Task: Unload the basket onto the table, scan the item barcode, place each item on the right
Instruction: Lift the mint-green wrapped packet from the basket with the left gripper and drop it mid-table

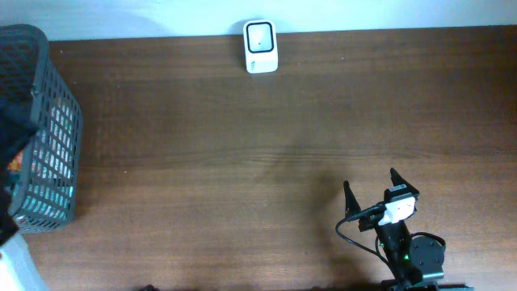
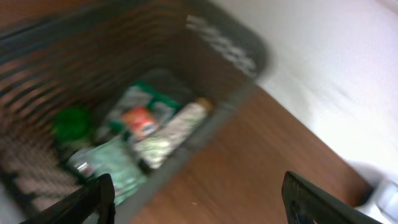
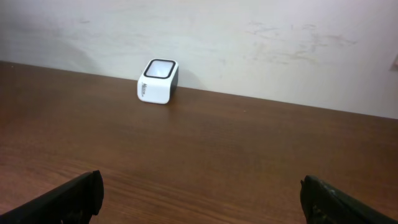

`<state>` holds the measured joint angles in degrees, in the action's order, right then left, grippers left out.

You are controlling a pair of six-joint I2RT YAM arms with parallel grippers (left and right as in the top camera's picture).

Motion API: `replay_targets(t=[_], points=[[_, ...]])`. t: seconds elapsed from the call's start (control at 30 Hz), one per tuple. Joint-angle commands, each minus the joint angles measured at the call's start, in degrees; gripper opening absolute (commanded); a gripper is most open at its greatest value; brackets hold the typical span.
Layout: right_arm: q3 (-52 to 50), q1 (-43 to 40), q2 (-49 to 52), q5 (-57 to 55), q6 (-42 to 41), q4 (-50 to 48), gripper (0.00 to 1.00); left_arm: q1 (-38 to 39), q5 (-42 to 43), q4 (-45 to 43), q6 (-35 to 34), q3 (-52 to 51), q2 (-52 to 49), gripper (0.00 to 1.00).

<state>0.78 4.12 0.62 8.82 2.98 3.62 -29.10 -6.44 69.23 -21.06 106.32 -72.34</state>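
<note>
Several items [image 2: 140,121] are seen lying in the basket [image 2: 227,43], ahead and left of the left pincer [image 2: 198,186], which is spread and empty. The long pack [image 2: 174,130] is laid diagonally. The right pincer [image 1: 370,182], likewise spread and empty, is parked well apart.

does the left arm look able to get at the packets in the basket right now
Probably yes: the basket is open on top, the packets lie uncovered, and the jaws hang open near its rim.

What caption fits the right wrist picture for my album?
Open right claw faces the white scanner across the wooden table.
</note>
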Motion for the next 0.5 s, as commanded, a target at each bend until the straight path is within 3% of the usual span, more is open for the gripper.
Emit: replay_targets(t=[0.0, 0.2, 0.27, 0.47], points=[[-0.46, 0.37, -0.42, -0.31, -0.48, 0.09, 0.99, -10.45, -2.08, 1.86, -7.69, 0.55, -5.22, 0.84], [-0.46, 0.37, -0.42, -0.31, -0.48, 0.09, 0.98, -16.50, 0.02, 2.32, -4.07, 0.55, -23.41, 0.84], [-0.46, 0.37, -0.42, -0.31, -0.48, 0.09, 0.98, -16.50, 0.04, 3.43, -2.62, 0.55, -28.79, 0.75], [-0.46, 0.37, -0.42, -0.31, -0.48, 0.09, 0.98, -16.39, 1.09, 4.31, -1.16, -1.51, -37.88, 0.68]])
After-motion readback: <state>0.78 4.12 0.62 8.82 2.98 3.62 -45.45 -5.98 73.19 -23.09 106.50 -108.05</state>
